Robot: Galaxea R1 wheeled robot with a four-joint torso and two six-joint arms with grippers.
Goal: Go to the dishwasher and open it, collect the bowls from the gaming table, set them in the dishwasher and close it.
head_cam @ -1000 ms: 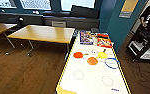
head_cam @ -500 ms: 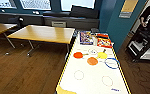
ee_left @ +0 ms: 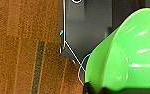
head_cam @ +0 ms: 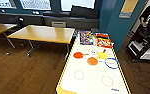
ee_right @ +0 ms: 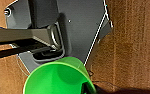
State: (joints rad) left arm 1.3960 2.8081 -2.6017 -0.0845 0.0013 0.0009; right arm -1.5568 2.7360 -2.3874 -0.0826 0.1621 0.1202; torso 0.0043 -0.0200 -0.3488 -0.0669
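Against left hand (ee_left: 91, 87), green bowl (ee_left: 126, 55)

No change was seen: the things (head_cam: 92, 60) on the cream tabletop (head_cam: 91, 80) were left where they lay.

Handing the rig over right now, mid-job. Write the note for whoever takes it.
Grip: cannot tell on either arm. A green bowl shows close in both wrist views; whether it is held is unclear.
Things: on the gaming table lie a red paddle, an orange disc, a yellow paddle and a blue ring; game boxes sit at its far end.
Done: the robot faces the table's near end.
Left: the green bowls are not yet in the dishwasher.
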